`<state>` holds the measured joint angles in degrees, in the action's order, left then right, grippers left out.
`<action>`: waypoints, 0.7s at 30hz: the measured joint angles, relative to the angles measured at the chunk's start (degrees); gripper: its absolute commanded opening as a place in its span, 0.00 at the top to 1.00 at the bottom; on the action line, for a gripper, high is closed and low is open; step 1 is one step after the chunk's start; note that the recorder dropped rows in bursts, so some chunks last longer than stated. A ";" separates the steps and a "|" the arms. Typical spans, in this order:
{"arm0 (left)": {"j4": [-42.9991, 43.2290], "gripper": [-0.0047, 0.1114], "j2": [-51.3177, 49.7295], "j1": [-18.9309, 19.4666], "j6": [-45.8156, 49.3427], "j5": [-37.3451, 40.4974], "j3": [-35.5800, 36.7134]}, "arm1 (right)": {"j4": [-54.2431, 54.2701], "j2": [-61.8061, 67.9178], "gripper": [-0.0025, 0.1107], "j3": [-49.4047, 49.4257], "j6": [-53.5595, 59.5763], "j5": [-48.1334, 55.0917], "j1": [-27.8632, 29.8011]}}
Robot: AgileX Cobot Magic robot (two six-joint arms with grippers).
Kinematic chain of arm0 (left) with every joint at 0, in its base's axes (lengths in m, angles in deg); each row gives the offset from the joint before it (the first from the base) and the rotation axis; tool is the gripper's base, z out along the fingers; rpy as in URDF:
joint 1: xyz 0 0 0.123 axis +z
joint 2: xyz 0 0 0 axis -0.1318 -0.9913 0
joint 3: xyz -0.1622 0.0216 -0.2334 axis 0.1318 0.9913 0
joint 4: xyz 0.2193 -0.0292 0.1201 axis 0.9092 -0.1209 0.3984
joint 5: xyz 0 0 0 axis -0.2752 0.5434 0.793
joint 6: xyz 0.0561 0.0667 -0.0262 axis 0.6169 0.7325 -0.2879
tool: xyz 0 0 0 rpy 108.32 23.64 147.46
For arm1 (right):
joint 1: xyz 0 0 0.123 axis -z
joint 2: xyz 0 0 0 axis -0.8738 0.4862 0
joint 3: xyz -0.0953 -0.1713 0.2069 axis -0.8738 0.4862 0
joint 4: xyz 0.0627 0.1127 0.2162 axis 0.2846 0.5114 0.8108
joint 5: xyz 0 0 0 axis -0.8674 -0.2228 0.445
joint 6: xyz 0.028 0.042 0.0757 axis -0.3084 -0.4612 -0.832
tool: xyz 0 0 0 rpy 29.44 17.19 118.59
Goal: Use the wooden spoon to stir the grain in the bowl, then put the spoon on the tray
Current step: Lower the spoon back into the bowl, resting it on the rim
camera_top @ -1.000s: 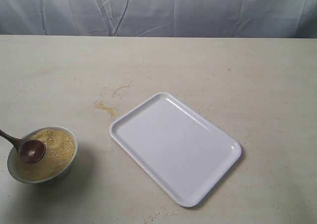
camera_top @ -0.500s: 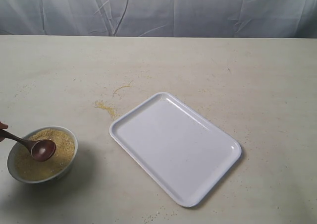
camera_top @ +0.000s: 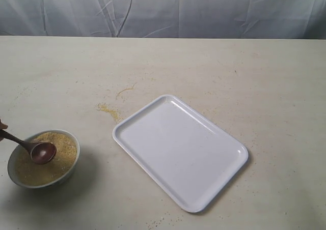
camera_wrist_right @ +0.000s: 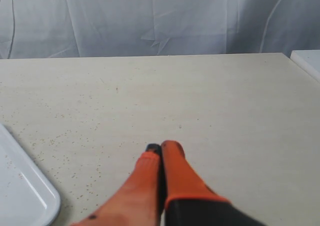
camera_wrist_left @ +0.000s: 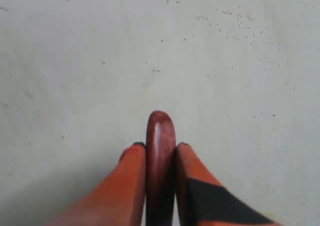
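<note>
Wooden spoon (camera_top: pixel 31 146) head in grain (camera_top: pixel 60 149), bowl (camera_top: pixel 76 151) lower left of frame. Handle slants up-left, pinched in my left gripper (camera_wrist_left: pixel 159 147), probably just off-frame. Tray (camera_top: pixel 181 151) lies to right. Right gripper (camera_wrist_right: pixel 161 149) closed, empty.

Glossy wooden spoon (camera_top: pixel 43 152), smooth plastic tray (camera_top: pixel 181 151), gritty grain (camera_top: pixel 62 160)

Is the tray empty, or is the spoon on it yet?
Empty: the tray is bare white; the wooden spoon is at the bowl, over the grain.
</note>
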<state>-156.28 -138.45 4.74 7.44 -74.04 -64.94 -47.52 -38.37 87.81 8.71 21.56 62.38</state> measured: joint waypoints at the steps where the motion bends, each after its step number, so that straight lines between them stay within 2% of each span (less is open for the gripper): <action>1: 0.11 0.89 -0.29 0.00 0.00 0.29 0.00 | 0.00 0.00 0.98 0.00 0.00 0.00 0.00; 6: 0.83 0.76 -1.04 0.00 0.00 1.58 0.00 | 0.00 0.00 0.98 0.00 0.00 0.00 0.00; 13: 1.88 0.69 -1.04 0.00 0.00 2.61 0.00 | 0.00 0.00 0.98 0.00 0.00 0.00 0.00; 18: 1.88 0.57 -1.04 0.00 0.00 4.38 0.00 | 0.00 0.00 0.98 0.00 0.00 0.00 0.00; 21: 2.89 0.54 -0.65 0.00 0.00 4.99 0.00 | 0.00 0.00 0.98 0.00 0.00 0.00 0.00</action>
<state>-153.39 -139.10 4.74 7.44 -69.05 -64.94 -47.52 -38.37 87.81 8.71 21.56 62.38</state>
